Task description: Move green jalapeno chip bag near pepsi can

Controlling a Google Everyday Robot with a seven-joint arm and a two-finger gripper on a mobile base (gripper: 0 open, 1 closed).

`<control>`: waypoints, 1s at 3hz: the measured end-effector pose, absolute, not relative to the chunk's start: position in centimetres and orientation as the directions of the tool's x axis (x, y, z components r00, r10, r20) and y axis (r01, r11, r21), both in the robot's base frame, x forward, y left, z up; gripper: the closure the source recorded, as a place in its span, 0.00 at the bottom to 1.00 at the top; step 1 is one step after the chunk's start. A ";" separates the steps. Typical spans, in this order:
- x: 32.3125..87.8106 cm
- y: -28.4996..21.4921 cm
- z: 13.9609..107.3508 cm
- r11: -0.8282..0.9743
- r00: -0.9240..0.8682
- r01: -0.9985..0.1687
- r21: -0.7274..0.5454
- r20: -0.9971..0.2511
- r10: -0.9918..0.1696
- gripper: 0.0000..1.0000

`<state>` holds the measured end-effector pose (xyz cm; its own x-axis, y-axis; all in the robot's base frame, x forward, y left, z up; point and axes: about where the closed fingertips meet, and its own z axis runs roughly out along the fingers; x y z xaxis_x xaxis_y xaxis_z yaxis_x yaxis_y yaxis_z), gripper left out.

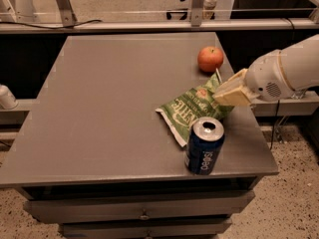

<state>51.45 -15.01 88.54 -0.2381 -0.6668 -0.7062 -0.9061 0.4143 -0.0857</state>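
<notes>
The green jalapeno chip bag (pixel 192 109) lies on the grey table (pixel 109 98), its near end right behind the pepsi can (pixel 204 145), which stands upright near the table's front right edge. My gripper (pixel 223 94) comes in from the right on a white arm and is shut on the bag's far right corner, holding that end slightly raised.
A red-orange apple (pixel 210 59) sits behind the bag near the table's right edge. The table's right edge runs just under my gripper. Metal frame legs (pixel 62 4) stand behind the table. Drawers (pixel 144 210) sit below the tabletop.
</notes>
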 end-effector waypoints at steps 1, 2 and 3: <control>50.1 -15.6 88.0 0.418 -0.254 -0.905 -0.071 -0.699 -0.668 0.74; 49.8 -15.7 87.6 0.419 -0.258 -0.905 -0.066 -0.699 -0.667 0.52; 49.8 -15.5 87.4 0.411 -0.251 -0.909 -0.067 -0.701 -0.668 0.30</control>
<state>49.84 -15.48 87.43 -0.2506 -0.6677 -0.7009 -0.9092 0.4111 -0.0665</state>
